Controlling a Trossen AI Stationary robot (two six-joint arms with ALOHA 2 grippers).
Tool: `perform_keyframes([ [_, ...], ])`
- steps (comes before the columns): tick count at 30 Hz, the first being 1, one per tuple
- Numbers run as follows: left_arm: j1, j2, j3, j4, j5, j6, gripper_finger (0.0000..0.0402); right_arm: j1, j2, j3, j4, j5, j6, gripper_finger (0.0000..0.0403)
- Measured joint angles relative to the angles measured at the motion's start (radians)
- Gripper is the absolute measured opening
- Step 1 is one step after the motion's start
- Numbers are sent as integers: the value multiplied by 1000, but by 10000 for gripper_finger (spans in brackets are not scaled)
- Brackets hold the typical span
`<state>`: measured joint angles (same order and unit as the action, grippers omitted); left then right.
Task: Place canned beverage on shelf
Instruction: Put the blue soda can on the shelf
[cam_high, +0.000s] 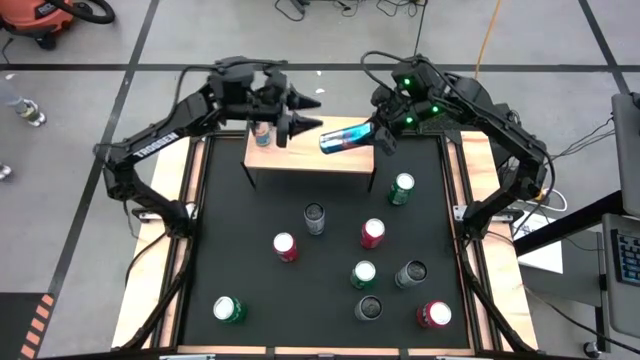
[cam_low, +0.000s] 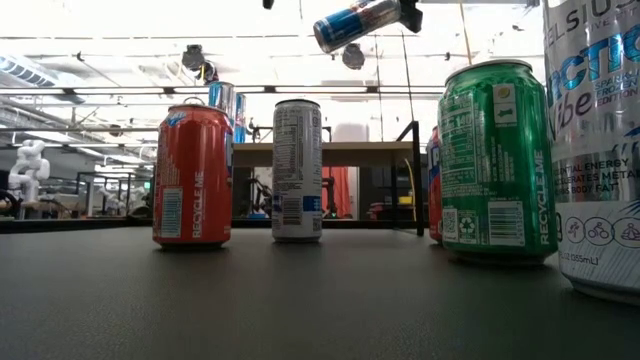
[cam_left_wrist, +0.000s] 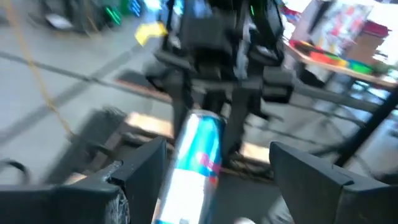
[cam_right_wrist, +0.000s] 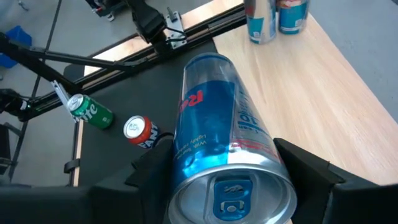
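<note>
A blue-and-silver slim can (cam_high: 343, 137) lies on its side in the air above the shelf (cam_high: 310, 168), a light-wood board at the table's far side. My right gripper (cam_high: 378, 134) is shut on this can. In the low view the can (cam_low: 352, 22) hangs high and tilted. My left gripper (cam_high: 314, 113) is open just left of the can's free end. In the left wrist view its fingers (cam_left_wrist: 142, 174) flank the can (cam_left_wrist: 196, 165), and no touch shows. Two blue cans (cam_right_wrist: 261, 18) stand upright on the shelf's left part. My right gripper pinches the can near its tab end (cam_right_wrist: 233, 186) between its two fingers (cam_right_wrist: 305, 168), one on each side of the can's wall. The fingers come from the table's right, slanting down. The can is lifted clear of the shelf, lying nearly level with its base toward the left gripper.
Several cans stand upright on the black tabletop (cam_high: 240, 230) nearer than the shelf: a green one (cam_high: 402, 188), a silver one (cam_high: 314, 217), red ones (cam_high: 285, 246) and others toward the near right corner (cam_high: 433, 314). Bare wood (cam_right_wrist: 311, 81) shows on the shelf under the held can.
</note>
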<state>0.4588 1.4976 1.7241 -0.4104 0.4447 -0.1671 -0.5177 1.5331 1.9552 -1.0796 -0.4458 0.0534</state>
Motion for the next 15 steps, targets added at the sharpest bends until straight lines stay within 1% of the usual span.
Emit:
perform_keyframes([
  [3, 8, 44, -1, -1, 76, -62, 288, 19, 9, 0, 23, -3, -14, 224],
  [5, 10, 62, -1, -3, 102, -42, 292, 28, 17, 0, 25, -4, -17, 224],
  [7, 7, 72, -2, 1, 101, -4, 301, 38, 28, 0, 22, -3, -17, 224],
  [10, 4, 83, -2, 3, 104, 15, 325, 51, 41, 0, 22, -2, -17, 224],
  [15, 14, 111, -2, -11, 136, -9, 382, 65, 65, 0, 35, 0, -15, 224],
])
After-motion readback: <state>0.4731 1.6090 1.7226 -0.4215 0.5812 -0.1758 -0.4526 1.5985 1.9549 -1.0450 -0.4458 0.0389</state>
